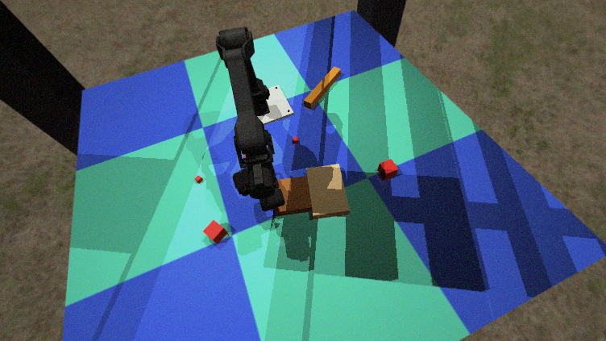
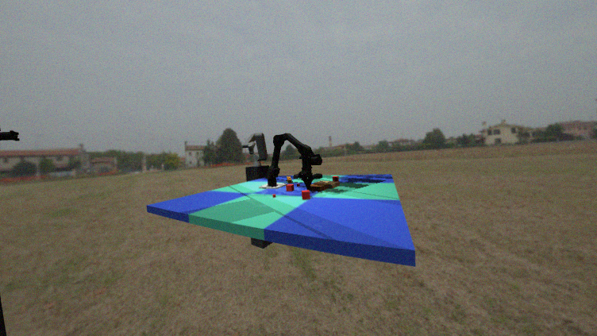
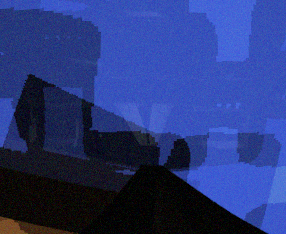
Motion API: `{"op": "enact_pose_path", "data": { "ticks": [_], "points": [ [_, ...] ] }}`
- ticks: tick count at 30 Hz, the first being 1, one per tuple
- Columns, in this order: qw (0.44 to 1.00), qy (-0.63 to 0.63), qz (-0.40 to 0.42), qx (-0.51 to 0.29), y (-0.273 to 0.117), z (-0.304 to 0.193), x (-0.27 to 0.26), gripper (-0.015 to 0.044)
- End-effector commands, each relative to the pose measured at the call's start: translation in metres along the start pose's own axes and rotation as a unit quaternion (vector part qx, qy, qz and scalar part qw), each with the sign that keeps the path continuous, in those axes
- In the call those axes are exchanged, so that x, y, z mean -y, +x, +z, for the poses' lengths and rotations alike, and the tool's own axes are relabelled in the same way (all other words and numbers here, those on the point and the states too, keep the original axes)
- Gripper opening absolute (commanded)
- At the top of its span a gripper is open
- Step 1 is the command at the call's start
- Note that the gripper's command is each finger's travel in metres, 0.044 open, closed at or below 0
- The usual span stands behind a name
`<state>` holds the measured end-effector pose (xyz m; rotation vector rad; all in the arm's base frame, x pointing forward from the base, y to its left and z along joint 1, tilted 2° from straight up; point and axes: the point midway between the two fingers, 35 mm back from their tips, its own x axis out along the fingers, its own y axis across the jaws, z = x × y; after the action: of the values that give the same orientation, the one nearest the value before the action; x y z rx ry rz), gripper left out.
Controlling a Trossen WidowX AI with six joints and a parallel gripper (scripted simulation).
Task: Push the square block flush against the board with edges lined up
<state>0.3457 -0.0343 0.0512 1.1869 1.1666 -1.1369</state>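
Observation:
The brown square block lies flat left of the tan board in the top view. Its right side lies along the board's left side; they seem to touch, but a thin gap cannot be ruled out. The board's side reaches past the block at both ends, so neither end edge looks even. My gripper is shut and empty, pointing down low at the block's left side. Its tips are mostly hidden in the top view, and contact is unclear. The block shows at the wrist view's lower left.
An orange bar lies to the right of the white base plate. One red cube is right of the board, another is at the front left. Small red cubes lie farther back. Shadows cross the table.

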Motion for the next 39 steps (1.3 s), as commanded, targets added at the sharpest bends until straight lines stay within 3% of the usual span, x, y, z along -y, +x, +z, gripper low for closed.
{"op": "enact_pose_path", "data": {
  "ticks": [1, 39],
  "points": [
    [1.0, -0.004, -0.002, -0.005, 0.002, -0.007, 0.0, 0.0],
    [1.0, -0.004, -0.002, -0.005, 0.001, -0.025, -0.004, 0.0]
  ]
}}
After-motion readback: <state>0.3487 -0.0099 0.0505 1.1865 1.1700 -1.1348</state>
